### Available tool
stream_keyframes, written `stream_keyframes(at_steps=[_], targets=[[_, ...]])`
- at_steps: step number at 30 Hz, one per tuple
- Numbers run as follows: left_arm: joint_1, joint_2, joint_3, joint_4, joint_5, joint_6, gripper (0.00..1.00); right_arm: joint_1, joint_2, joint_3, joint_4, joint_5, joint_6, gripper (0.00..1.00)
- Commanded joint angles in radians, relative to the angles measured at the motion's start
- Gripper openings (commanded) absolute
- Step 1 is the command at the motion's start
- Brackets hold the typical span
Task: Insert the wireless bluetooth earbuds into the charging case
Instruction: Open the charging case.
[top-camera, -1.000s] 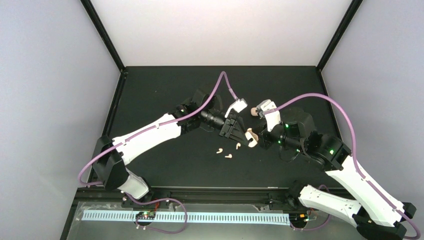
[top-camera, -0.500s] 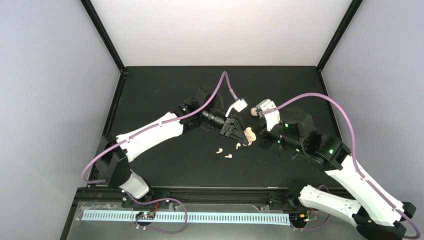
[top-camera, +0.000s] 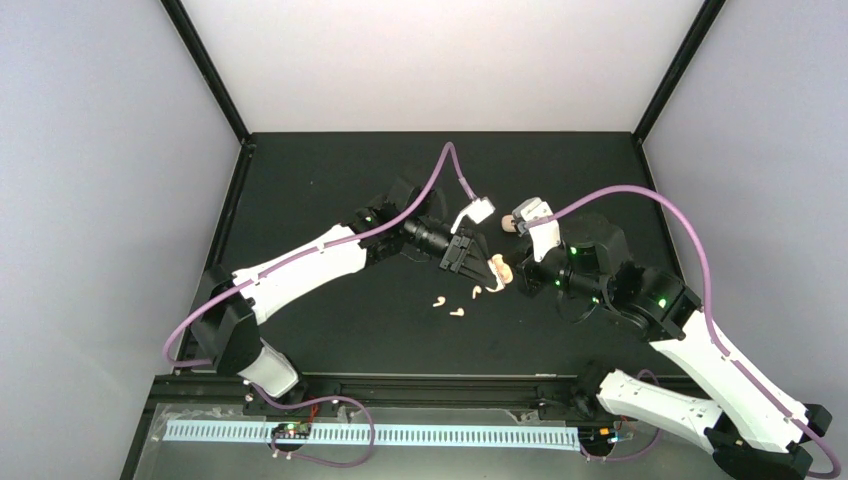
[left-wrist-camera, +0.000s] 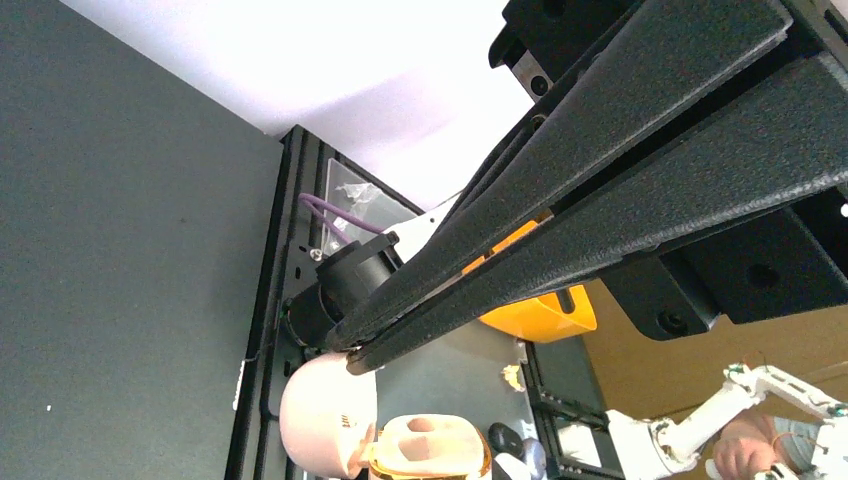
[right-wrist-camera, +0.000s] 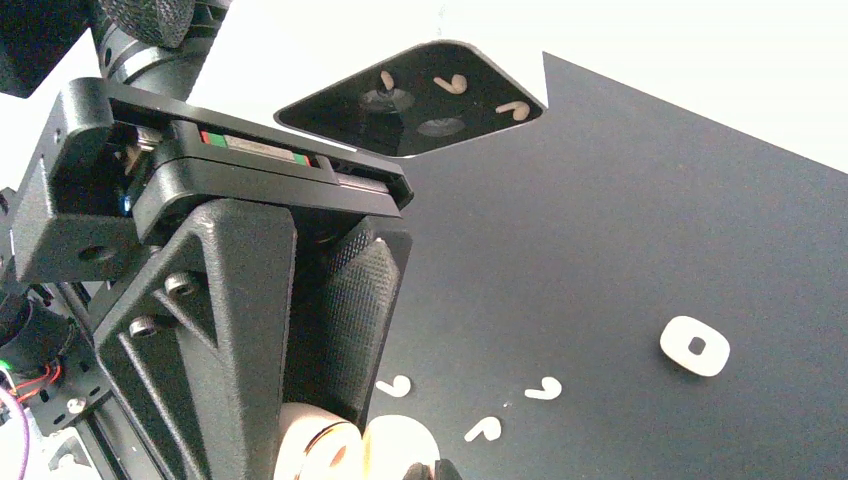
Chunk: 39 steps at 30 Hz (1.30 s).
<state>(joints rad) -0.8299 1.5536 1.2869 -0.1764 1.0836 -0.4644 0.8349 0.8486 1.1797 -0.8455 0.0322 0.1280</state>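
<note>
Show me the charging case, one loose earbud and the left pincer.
charging case (top-camera: 498, 272), top view, its open cream shell.
loose earbud (top-camera: 457, 312), top view, its white body.
left pincer (left-wrist-camera: 349, 353), left wrist view, between its fingertips.

— Colours on the left arm (top-camera: 300, 270)?
— White shells over black joints. Same on the right arm (top-camera: 720, 360). Green lights (top-camera: 366, 216) glowing on the black joints.
— Cabling?
— Purple cable (top-camera: 445, 165) looping off each arm, plugged into a white camera housing (top-camera: 478, 211) at the wrist.
— And the left claw (left-wrist-camera: 345, 358)?
— Matte black, with long tapered fingers (left-wrist-camera: 600, 130) in a pebbled finish.
— Right claw (top-camera: 510, 275)?
— Black too. Silver screws (right-wrist-camera: 165, 286) set in an angular finger bracket, a cross-hatched pad (right-wrist-camera: 350, 300) beside it, and a thin red-and-green strip (right-wrist-camera: 225, 140) under the mount.
</note>
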Motion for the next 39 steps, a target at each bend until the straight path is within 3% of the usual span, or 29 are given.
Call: stream_keyframes(at_steps=[1, 4, 5, 9, 14, 19, 26, 34, 39], targets=[[0.004, 0.007, 0.003, 0.043, 0.039, -0.005, 0.04, 0.003, -0.009, 0.001, 0.025, -0.022, -0.016, 0.01], [0.004, -0.006, -0.012, 0.064, 0.045, -0.002, 0.02, 0.003, -0.017, 0.004, 0.031, -0.039, -0.011, 0.01], [0.004, -0.014, -0.020, 0.076, 0.046, -0.002, 0.02, 0.003, -0.018, 0.006, 0.032, -0.045, -0.007, 0.06], [0.004, -0.064, -0.059, 0.139, 0.041, -0.001, 0.02, 0.002, -0.030, 0.026, 0.038, -0.075, 0.017, 0.46], [0.005, -0.160, -0.134, 0.214, 0.005, 0.028, 0.02, 0.002, -0.049, 0.066, 0.045, -0.099, 0.056, 0.67], [0.005, -0.391, -0.312, 0.312, -0.160, 0.150, 0.01, 0.002, -0.132, 0.046, 0.095, -0.103, 0.097, 0.71], [0.004, -0.768, -0.668, 0.598, -0.400, 0.361, 0.01, 0.002, -0.245, -0.133, 0.213, -0.037, 0.199, 0.72], [0.002, -1.007, -0.750, 0.477, -0.535, 0.584, 0.02, 0.002, -0.228, -0.353, 0.353, -0.076, 0.342, 0.72], [0.004, -1.099, -0.791, 0.437, -0.611, 0.612, 0.02, 0.002, -0.145, -0.419, 0.412, -0.041, 0.384, 0.70]])
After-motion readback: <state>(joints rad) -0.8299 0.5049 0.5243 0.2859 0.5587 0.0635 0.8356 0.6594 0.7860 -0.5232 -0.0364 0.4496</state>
